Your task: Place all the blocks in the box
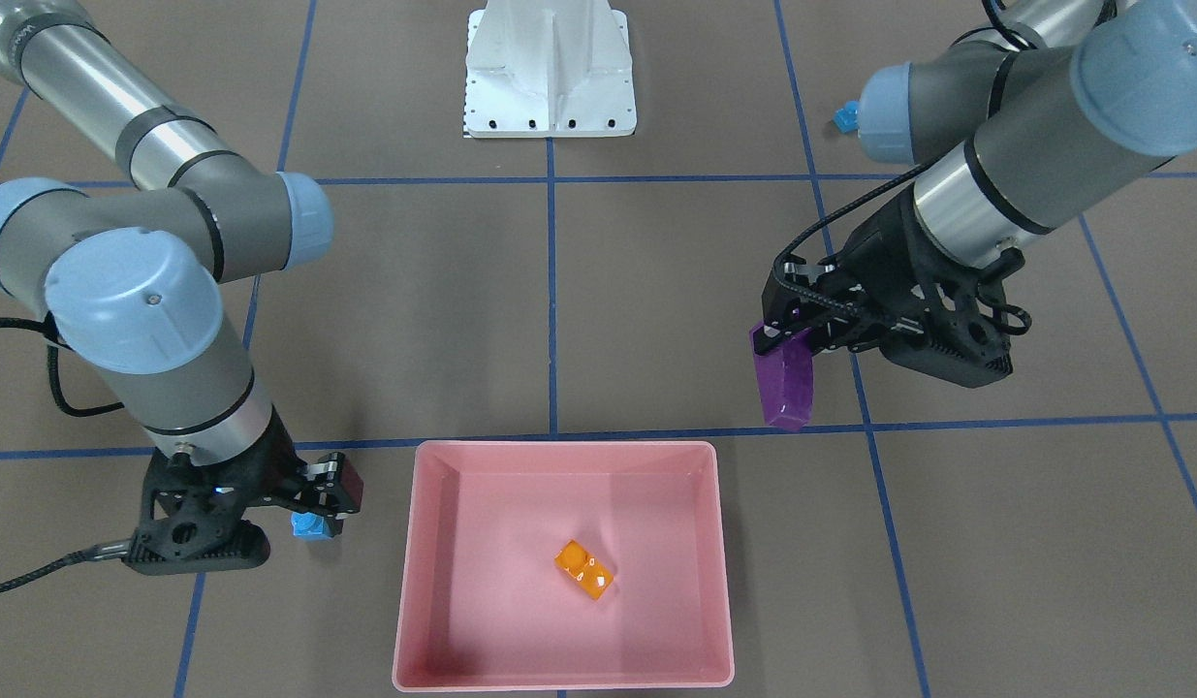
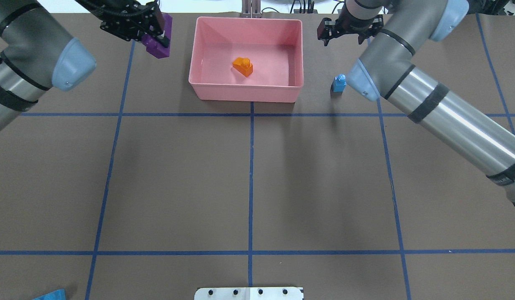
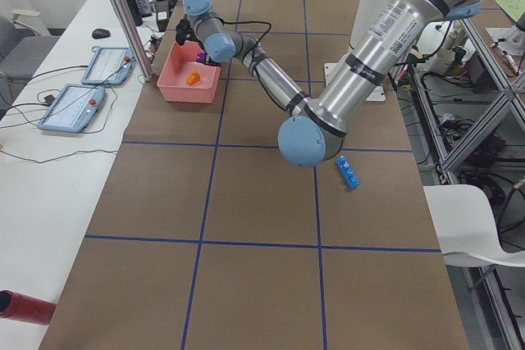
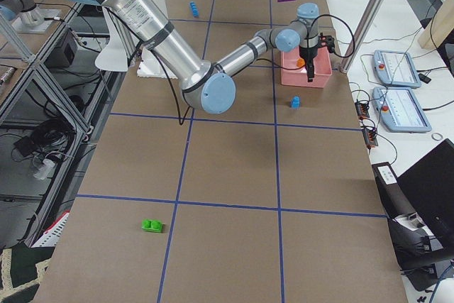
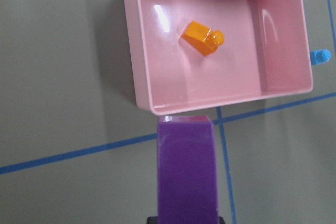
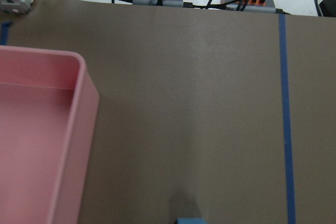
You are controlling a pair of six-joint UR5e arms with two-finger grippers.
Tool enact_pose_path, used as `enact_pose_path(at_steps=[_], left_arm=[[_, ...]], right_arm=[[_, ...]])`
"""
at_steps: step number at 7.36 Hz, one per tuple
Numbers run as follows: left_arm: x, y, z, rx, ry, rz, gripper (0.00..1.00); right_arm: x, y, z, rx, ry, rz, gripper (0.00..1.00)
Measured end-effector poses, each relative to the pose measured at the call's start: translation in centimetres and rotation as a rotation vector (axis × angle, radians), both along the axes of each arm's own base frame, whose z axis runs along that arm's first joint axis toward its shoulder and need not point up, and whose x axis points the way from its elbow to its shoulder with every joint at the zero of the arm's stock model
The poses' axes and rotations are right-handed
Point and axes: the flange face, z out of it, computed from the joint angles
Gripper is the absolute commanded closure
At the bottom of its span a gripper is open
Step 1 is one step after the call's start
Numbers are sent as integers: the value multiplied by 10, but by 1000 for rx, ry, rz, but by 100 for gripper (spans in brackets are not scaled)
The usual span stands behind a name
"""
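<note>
Mid-carry: purple block (image 1: 784, 383) pinched in left gripper (image 1: 787, 334), raised just left of box (image 1: 559, 446), outside rim. Orange block (image 1: 583, 569) already inside. Next: shift right over rim, then release. Right gripper (image 1: 331, 490) near small blue cube (image 1: 310, 526) right of box; fingers spread.

pink box (image 1: 419, 582), orange block (image 1: 583, 567), purple block (image 1: 785, 388), blue cube (image 1: 310, 526)

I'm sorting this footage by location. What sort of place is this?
Most likely a robotics lab or data-collection workcell. The table is covered in brown sheet marked with a blue tape grid, teach pendants lie on a side bench, and an aluminium frame post stands beside it.
</note>
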Motion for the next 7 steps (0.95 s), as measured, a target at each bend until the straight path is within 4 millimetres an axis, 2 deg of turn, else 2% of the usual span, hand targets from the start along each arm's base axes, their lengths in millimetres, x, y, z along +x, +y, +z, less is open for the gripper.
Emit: enact_pose_path(at_steps=[1, 2, 3, 4, 6, 7], left_arm=[[30, -14, -15, 9, 13, -76, 100], [73, -22, -28, 15, 39, -166, 100], [110, -26, -42, 16, 60, -233, 100], [131, -29, -53, 15, 71, -268, 100], [146, -29, -60, 14, 73, -283, 100], [151, -28, -59, 11, 70, -280, 100]], right_arm=[[0, 2, 41, 60, 9, 8, 0], [-11, 3, 67, 98, 24, 15, 0], [-27, 3, 78, 110, 35, 13, 0], [-44, 5, 78, 112, 38, 1, 0], [-74, 15, 85, 90, 43, -29, 2], [-85, 22, 91, 77, 47, -45, 14]])
